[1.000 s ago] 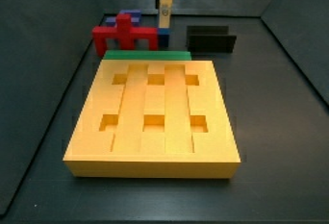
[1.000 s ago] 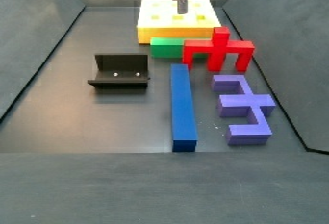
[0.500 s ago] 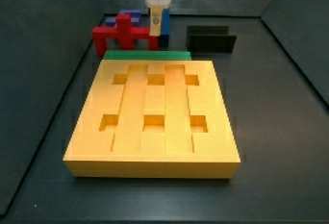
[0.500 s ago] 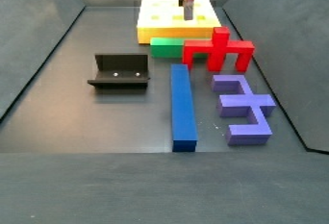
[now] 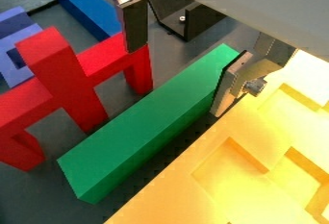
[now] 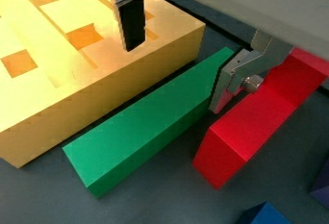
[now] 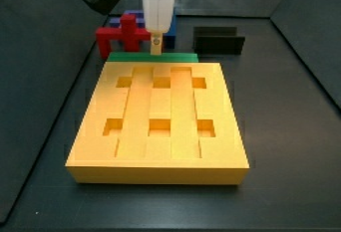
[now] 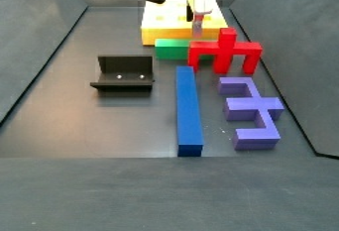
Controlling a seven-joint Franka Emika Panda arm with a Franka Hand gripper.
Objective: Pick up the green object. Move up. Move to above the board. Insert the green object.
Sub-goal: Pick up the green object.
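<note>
**Gripper straddling the green bar beside the yellow board**

Nearest in a side view, a long blue bar is lying on the dark floor, with a purple piece to one side and the black fixture to the other. Beyond them, the red comb-like piece is standing just beside the green object, which is lying on its long edge, squeezed between that red piece and the board. The gripper is hanging over the bar with its jaws spread, one finger on the board side, nothing held. The bar looks rigid, light and smooth; gripping across its narrow width near mid-length should be keeping it level.
</note>
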